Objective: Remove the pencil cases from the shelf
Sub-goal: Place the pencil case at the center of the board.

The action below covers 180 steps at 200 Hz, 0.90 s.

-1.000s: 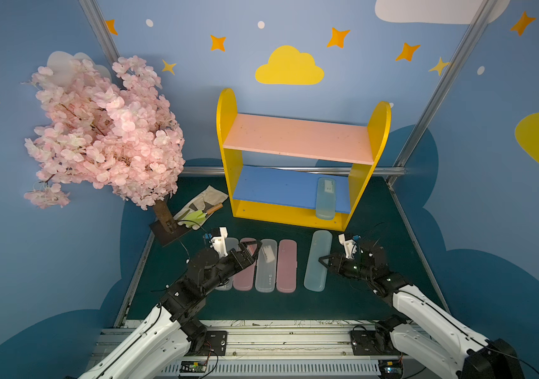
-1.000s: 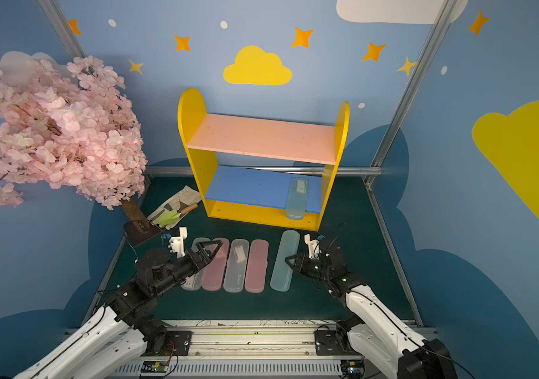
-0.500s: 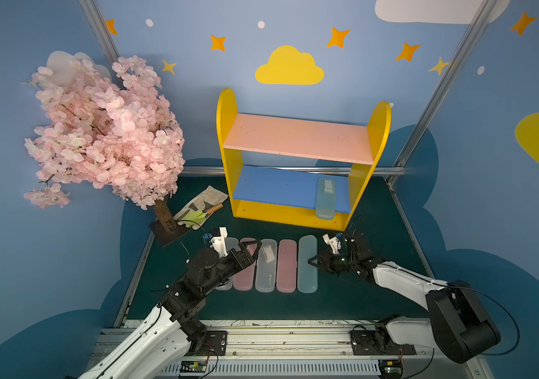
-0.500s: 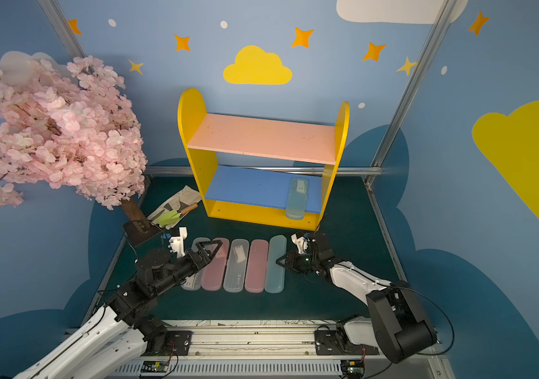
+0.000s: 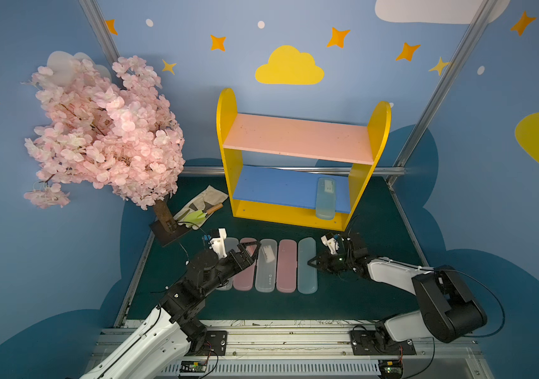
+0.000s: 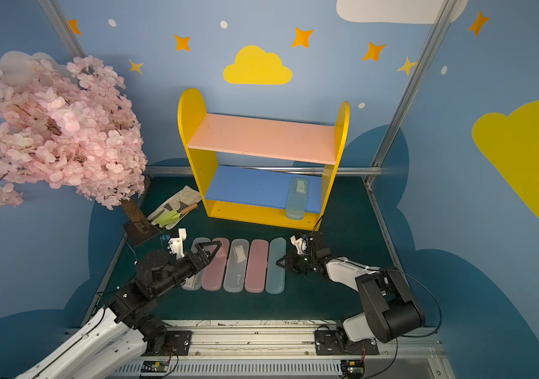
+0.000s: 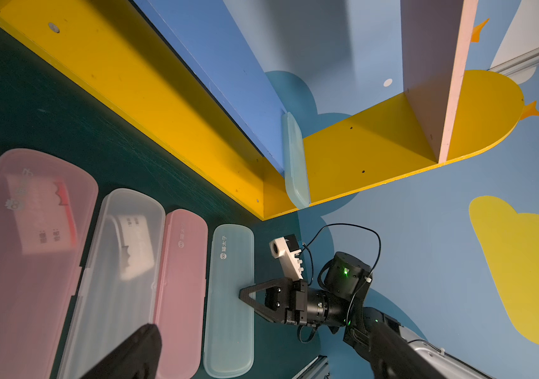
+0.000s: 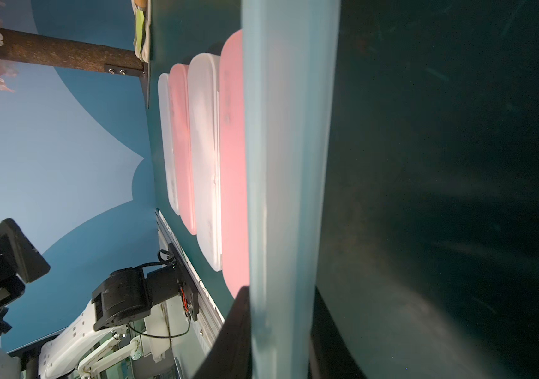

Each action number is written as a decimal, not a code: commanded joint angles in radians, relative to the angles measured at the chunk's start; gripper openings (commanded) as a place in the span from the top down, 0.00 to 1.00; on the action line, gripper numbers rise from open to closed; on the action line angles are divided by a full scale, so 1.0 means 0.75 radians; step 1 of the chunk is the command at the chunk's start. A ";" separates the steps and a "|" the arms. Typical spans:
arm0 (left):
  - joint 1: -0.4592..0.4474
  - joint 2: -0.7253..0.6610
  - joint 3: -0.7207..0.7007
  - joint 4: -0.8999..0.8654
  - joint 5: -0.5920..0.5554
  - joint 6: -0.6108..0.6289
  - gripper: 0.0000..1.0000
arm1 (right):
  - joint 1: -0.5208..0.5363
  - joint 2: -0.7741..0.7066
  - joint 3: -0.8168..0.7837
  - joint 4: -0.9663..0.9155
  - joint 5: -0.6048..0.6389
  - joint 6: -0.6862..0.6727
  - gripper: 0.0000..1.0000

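Straightening step, seemingly: your right fingers [image 7: 273, 295] hold pale blue case [image 5: 307, 275] before shelf [image 5: 227, 137]; left fingers [image 5: 243, 257] spread. Next, fetch case 6 [image 5: 325, 197] inside shelf.

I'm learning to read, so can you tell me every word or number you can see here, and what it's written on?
"猫太子", beside a small round logo: near blue pencil case, in the row on the table.
"猫太子" again: pink pencil case beside it.
White cards inside the second pink pencil case and the frosted white pencil case: print too blurred to read.
On the shelf, the far blue pencil case: label too small to read.
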 commanded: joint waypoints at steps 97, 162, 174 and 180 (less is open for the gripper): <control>0.000 -0.012 -0.014 0.016 -0.018 -0.006 0.00 | -0.023 0.105 0.029 0.054 -0.039 -0.035 0.57; 0.000 0.026 0.008 0.030 0.009 -0.002 0.00 | -0.024 0.058 0.045 -0.117 0.053 -0.096 0.37; 0.000 0.045 0.016 0.034 0.024 -0.006 0.00 | -0.025 0.052 0.049 -0.144 0.068 -0.107 0.36; 0.000 0.053 0.020 0.038 0.036 -0.007 0.00 | -0.024 0.048 0.052 -0.156 0.073 -0.109 0.35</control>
